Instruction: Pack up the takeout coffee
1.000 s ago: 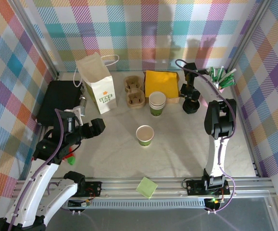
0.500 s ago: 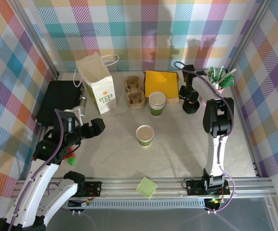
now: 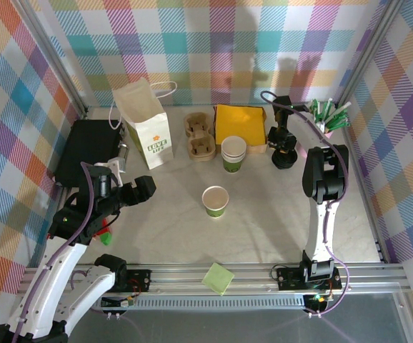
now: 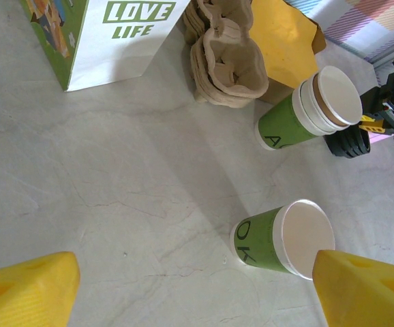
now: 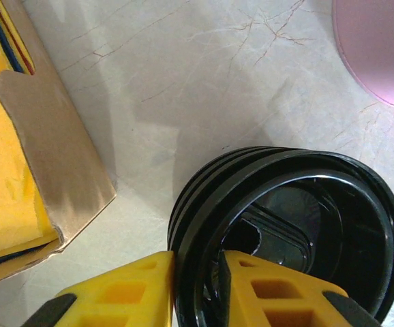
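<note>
The takeout coffee [image 3: 215, 201], a small paper cup with a cream rim and green band, stands alone and uncovered at the table's middle; in the left wrist view the cup [image 4: 285, 237] reads "OK". My left gripper [image 3: 146, 188] hovers open to the cup's left, and its yellow fingertips [image 4: 26, 289] sit wide apart at the bottom corners with nothing between them. At the back right, my right gripper [image 3: 281, 146] points down onto a stack of black lids [image 3: 284, 157]. In the right wrist view, the gripper [image 5: 197, 286] pinches the top lid's rim [image 5: 204, 225], one finger outside and one inside.
A white paper bag [image 3: 146, 125] stands open at back left beside a black box [image 3: 88, 150]. Brown cup carriers [image 3: 199, 136], a yellow napkin box [image 3: 241, 125] and a stack of cups [image 3: 233, 153] line the back. A pink cup of sticks [image 3: 328, 118] stands right of the lids.
My right gripper's fingers have closed in on the rim of the black lid stack, and the arm shifted slightly. The left arm and the cup have not moved.
</note>
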{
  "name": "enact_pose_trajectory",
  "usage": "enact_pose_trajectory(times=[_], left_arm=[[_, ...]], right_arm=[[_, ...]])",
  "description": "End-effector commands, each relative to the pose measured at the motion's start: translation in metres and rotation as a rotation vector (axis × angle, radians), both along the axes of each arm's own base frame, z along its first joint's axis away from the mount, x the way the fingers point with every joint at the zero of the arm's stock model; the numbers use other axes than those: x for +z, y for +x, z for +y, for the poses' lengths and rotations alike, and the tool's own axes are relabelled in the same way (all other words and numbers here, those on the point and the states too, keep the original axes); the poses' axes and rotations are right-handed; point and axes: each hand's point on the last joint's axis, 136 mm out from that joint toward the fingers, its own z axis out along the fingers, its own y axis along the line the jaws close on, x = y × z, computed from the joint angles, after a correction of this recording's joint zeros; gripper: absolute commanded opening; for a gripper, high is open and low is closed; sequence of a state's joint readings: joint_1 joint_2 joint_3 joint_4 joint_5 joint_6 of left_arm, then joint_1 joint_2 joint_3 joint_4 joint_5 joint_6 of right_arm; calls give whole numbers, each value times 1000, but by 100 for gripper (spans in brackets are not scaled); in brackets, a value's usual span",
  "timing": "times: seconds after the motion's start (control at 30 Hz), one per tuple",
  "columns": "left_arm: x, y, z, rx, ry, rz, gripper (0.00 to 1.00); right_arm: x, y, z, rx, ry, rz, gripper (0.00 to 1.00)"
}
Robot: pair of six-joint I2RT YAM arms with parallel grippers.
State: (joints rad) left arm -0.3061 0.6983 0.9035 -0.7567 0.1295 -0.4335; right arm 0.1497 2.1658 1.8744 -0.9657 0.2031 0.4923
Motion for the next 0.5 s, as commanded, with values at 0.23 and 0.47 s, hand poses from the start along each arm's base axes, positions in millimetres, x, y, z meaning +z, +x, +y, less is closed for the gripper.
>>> enact_pose_trajectory(times=[0.23, 0.47], left_arm=[[1, -5, 1, 1, -1, -8, 88], [10, -6, 0, -3, -10, -24, 88]], right_arm=[[16, 2, -2, -3, 16, -33, 16], [50, -5, 0, 6, 39, -92, 11]])
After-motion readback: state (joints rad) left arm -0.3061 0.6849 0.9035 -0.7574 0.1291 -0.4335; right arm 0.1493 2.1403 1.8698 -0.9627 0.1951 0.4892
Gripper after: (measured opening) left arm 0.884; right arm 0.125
